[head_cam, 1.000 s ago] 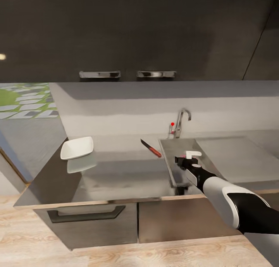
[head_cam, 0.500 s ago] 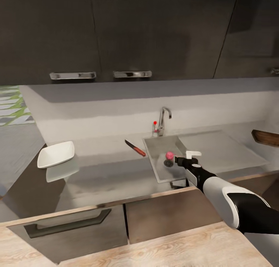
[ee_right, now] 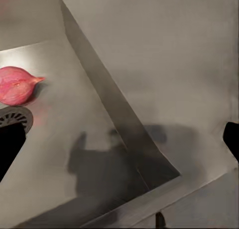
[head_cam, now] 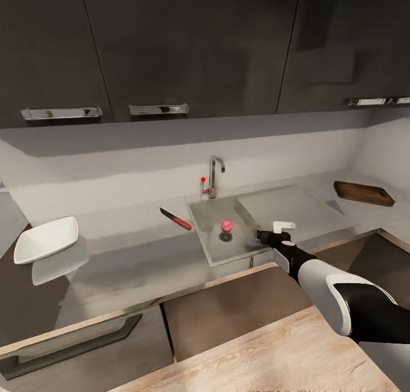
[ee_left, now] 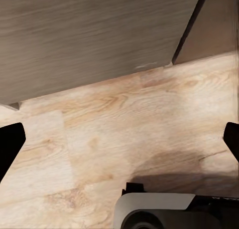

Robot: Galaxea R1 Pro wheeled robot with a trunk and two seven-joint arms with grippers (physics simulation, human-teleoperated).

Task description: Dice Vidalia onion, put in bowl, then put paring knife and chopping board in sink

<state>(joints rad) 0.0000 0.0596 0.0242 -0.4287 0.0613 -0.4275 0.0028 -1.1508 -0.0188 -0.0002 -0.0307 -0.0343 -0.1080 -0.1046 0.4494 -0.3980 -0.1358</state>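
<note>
The pinkish Vidalia onion [head_cam: 227,225] lies in the sink [head_cam: 206,245] beside the round drain; in the right wrist view the onion [ee_right: 17,84] rests pointed tip sideways on the sink floor [ee_right: 74,139]. On the countertop [head_cam: 131,249], left of the basin, lies the red-handled paring knife [head_cam: 175,219]. The white bowl [head_cam: 46,239] sits at the far left. At the far right lies the dark chopping board [head_cam: 364,193]. My right gripper [head_cam: 273,231] [ee_right: 119,139] hovers open and holding nothing over the sink's front right corner. Down by the wooden floor, my left gripper [ee_left: 119,141] is open with nothing in it.
A chrome tap [head_cam: 214,175] with a red knob stands behind the basin. The flat drainboard [head_cam: 290,207] stretches right of it. Dark wall cabinets [head_cam: 188,44] hang above, and cabinet fronts [head_cam: 228,306] stand below the worktop.
The whole head view has swung to the right, so bowl, knife and sink sit further left in the picture. The onion and then the chopping board came into view.
</note>
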